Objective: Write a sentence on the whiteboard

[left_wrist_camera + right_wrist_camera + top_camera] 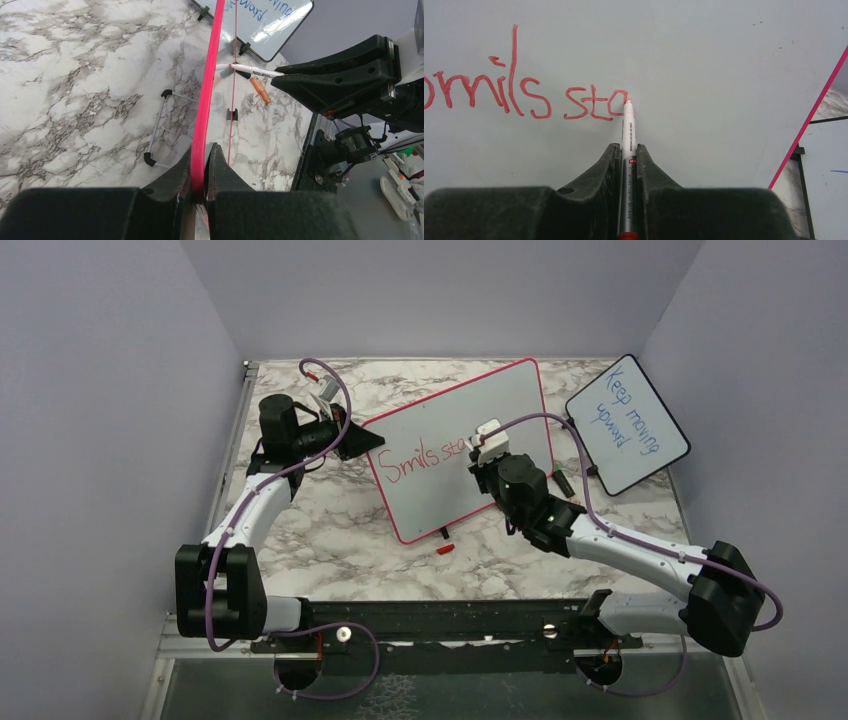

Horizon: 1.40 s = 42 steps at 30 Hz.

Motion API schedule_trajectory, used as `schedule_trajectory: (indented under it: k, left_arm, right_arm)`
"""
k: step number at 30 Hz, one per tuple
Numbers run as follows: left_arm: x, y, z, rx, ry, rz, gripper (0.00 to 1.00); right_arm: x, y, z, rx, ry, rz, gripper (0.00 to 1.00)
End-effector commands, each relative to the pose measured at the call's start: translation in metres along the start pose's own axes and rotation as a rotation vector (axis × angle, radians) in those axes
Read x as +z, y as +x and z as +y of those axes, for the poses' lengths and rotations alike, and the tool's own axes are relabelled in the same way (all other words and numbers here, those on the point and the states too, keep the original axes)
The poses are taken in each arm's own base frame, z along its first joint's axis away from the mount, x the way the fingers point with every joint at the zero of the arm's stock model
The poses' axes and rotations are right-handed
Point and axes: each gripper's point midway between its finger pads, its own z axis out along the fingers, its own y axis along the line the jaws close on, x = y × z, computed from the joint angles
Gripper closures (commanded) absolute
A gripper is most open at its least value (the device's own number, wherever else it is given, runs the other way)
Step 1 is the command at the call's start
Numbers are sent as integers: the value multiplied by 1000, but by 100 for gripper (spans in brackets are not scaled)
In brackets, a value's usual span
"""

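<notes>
The whiteboard with a red-pink frame stands tilted at mid table. The red sentence reads "Smils sta". My left gripper is shut on the board's left edge; in the left wrist view the fingers clamp the pink frame. My right gripper is shut on a red marker. The marker's tip touches the board at the letter "a" ending the writing. The marker also shows in the left wrist view.
A smaller black-framed board with blue "Keep moving upward" stands at the back right. The marker's red cap lies on the marble table before the whiteboard. A small dark object lies between the boards. A wire stand sits behind the whiteboard.
</notes>
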Motion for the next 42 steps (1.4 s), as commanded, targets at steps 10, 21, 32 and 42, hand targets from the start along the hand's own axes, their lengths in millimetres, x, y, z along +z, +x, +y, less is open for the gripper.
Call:
schedule_trajectory:
  k: [10, 21, 32, 42]
  left_arm:
    - [4, 25, 29, 27, -118, 47, 100]
    - [4, 25, 29, 28, -119, 48, 100]
    - [4, 25, 28, 29, -119, 46, 100]
    - [4, 24, 27, 31, -114, 46, 100]
  right_arm:
    - [-6, 6, -3, 22, 0, 26, 99]
    - [-9, 12, -10, 16, 31, 47, 99]
    - [-12, -13, -18, 39, 55, -34, 99]
    - [-2, -21, -9, 42, 9, -57, 99]
